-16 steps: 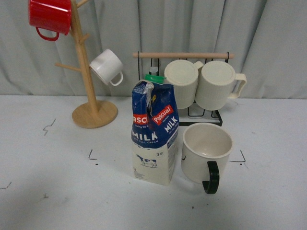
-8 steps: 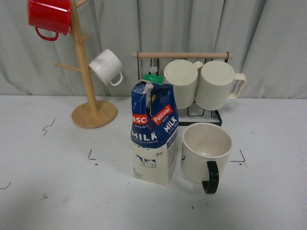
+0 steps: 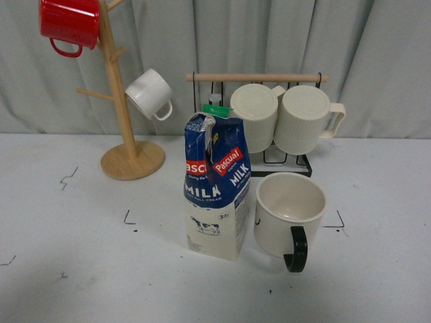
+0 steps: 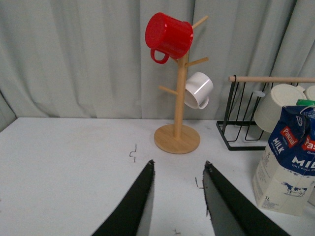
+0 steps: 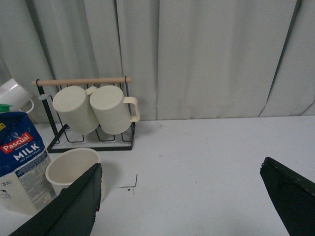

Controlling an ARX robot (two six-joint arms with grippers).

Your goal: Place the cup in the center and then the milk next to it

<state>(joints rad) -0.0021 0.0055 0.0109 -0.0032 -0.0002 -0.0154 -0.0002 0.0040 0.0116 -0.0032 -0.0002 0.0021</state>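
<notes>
The cup (image 3: 289, 212), a wide cream mug with a black handle, stands upright on the center (image 3: 161, 232), the white patch bounded by black corner marks. Its handle points toward the front. The milk (image 3: 217, 185), a blue and cream carton with a green cap, stands upright just left of the cup. Neither arm appears in the front view. My left gripper (image 4: 178, 167) is open over bare table, with the milk (image 4: 288, 164) off to one side. My right gripper (image 5: 181, 167) is open and wide, with the cup (image 5: 73, 167) and the milk (image 5: 22, 157) beside one finger.
A wooden mug tree (image 3: 120, 101) at the back left carries a red mug (image 3: 69, 23) and a small white mug (image 3: 149, 93). A black wire rack (image 3: 269, 118) behind the cup holds two ribbed cream mugs (image 3: 279, 116). A grey curtain hangs along the table's far edge.
</notes>
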